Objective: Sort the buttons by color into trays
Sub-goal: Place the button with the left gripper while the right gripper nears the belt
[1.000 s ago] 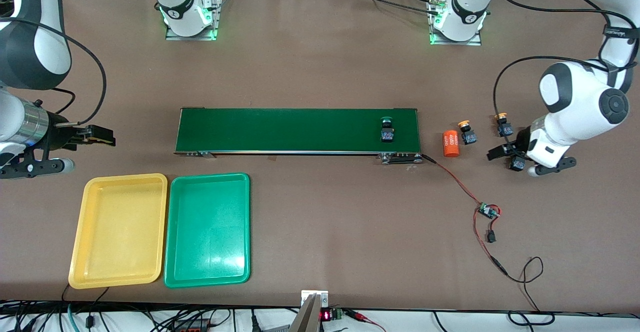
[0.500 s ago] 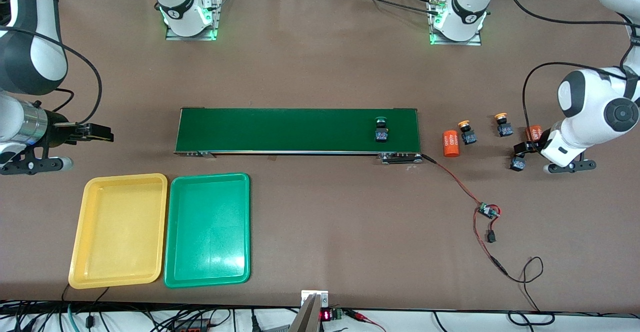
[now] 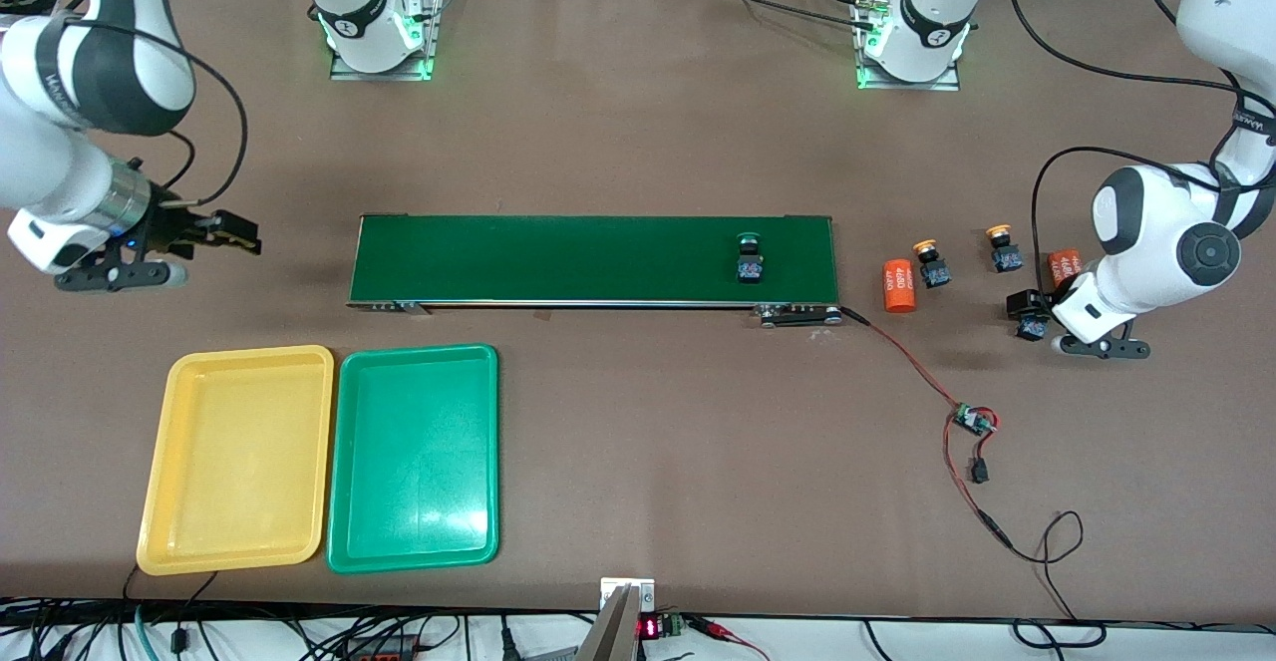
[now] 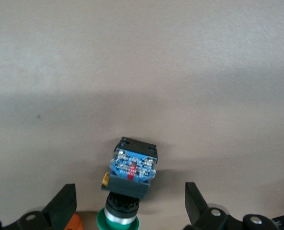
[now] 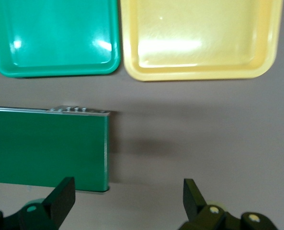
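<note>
**Green Button Pickup: Left Arm in Position**

Since the earlier frame, the button on the belt (image 3: 593, 259) has ridden a little toward the trays, the left gripper (image 3: 1027, 310) has swung back over the loose green button (image 4: 129, 184), and the right gripper (image 3: 237, 234) has edged toward the belt's end.

Left fingers (image 4: 60, 210) stand open, either side of the button, not touching. Right fingers (image 5: 61, 196) are open over bare surface (image 3: 638, 133); that arm is moving.

The second green button (image 3: 750, 260) lies on the belt. Two yellow buttons (image 3: 932, 262) (image 3: 1003, 248) stand beside an orange cylinder (image 3: 898, 285). The yellow tray (image 3: 164, 412) and green tray (image 3: 346, 422) are empty.

Handling, as a judgement: light, rigid plastic that tips easily. Grip the flat black body, not the smooth round cap.
</note>
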### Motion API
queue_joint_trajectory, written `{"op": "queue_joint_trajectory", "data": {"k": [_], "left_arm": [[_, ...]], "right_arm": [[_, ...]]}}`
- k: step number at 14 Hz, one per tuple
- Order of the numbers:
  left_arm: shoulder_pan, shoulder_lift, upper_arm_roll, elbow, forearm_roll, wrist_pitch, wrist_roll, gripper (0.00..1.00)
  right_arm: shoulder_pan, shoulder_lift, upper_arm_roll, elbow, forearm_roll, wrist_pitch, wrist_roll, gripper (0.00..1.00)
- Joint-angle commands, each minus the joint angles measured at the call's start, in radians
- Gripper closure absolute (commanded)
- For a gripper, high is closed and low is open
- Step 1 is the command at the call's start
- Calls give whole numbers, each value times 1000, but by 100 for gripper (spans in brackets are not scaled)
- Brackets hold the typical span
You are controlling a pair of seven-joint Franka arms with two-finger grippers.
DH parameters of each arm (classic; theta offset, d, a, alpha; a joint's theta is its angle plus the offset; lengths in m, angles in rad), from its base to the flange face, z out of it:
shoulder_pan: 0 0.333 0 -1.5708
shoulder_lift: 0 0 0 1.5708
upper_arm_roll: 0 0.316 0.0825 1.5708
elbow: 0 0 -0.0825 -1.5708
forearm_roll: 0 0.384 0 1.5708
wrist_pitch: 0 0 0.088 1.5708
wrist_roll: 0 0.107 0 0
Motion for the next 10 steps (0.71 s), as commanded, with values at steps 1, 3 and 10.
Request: {"op": "queue_joint_trajectory", "data": {"k": [1, 3, 10], "left_arm": [[12, 29, -11, 24, 21, 3, 47, 0], [12, 36, -11, 23, 22, 3, 47, 1], [10, 33, -11, 21, 132, 35, 47, 65]], "right_arm": [[7, -68, 11, -98, 51, 50, 22, 0], [54, -68, 11, -98, 51, 50, 89, 0], [284, -25, 19, -78, -48, 100, 423, 0]]}}
